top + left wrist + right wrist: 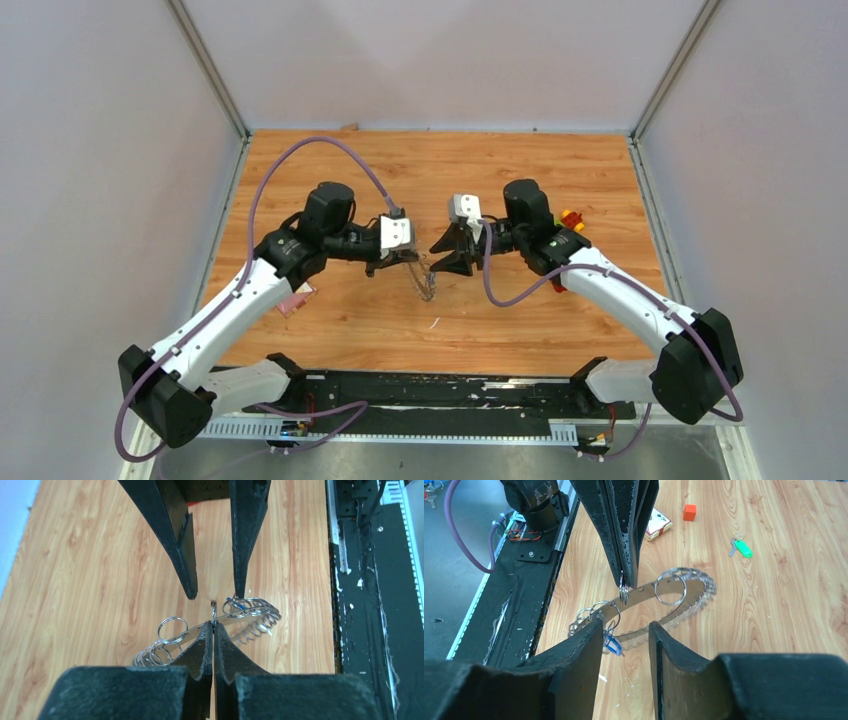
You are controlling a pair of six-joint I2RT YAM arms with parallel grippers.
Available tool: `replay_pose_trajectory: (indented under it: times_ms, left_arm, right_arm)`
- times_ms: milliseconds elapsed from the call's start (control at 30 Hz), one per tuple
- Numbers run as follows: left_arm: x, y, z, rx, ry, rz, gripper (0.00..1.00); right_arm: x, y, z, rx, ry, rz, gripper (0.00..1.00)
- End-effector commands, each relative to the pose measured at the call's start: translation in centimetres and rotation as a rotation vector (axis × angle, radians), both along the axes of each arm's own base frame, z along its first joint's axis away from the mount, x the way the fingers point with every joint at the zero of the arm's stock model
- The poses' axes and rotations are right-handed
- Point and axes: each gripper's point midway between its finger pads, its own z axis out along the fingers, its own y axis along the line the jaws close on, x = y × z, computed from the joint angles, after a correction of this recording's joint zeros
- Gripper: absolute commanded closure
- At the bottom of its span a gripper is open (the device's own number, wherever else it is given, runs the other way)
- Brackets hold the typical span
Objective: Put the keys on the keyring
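Left gripper [213,626] pinches the keyring [704,596]; right gripper [625,625] stands open just beside it.

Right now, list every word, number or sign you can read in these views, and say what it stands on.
"A": a single letter on the white face of the card, in the right wrist view. It is small, so this reading is not certain.
The green key and the orange cube show no print.
Nothing else can be read in any view.

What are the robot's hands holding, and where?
The left gripper pinches the keyring by its thin rim. The right gripper is open, holding nothing.
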Motion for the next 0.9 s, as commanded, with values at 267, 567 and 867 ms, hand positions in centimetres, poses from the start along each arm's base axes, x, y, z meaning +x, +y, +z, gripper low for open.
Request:
replay_pose_trajectory:
  times_ms: [267, 567, 867]
  left_arm:
    - [-0.6, 0.0, -0.4, 0.127, 0.043, 0.028, 1.0]
    - [-0.3, 0.0, -1.0, 0.251, 0.14, 0.114, 1.0]
    - [-0.8, -0.3, -1.1, 0.268, 0.162, 0.092, 1.0]
  right_arm:
    - [-0.6, 0.6, 1.9, 0.022, -0.07, 0.025, 0.63]
    - [-0.4, 0.6, 1.3, 0.014, -0.075, 0.021, 0.69]
    - [-0.3, 0.7, 1.1, 0.013, -0.07, 0.02, 0.7]
